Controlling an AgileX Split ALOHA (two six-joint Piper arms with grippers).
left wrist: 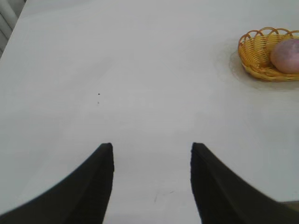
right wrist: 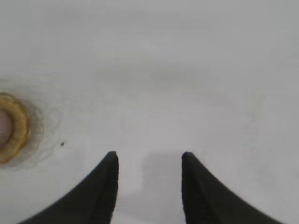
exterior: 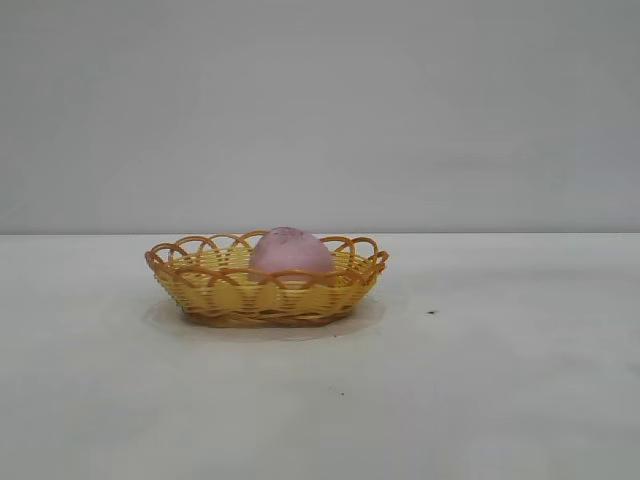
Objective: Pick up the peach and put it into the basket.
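Observation:
The dull pink peach (exterior: 289,251) lies inside the yellow wicker basket (exterior: 210,290), which stands on the white table left of centre in the exterior view. Neither arm shows in that view. In the left wrist view the basket (left wrist: 254,53) with the peach (left wrist: 286,56) sits far off, well apart from my left gripper (left wrist: 152,149), which is open over bare table with nothing between its fingers. My right gripper (right wrist: 149,158) is open too and empty. The basket (right wrist: 16,126) shows only as a slice at that picture's edge, with a sliver of the peach (right wrist: 3,128) inside it.
A white table (exterior: 500,380) spreads all round the basket, with a plain grey wall (exterior: 320,100) behind. A small dark speck (exterior: 431,312) lies on the table right of the basket.

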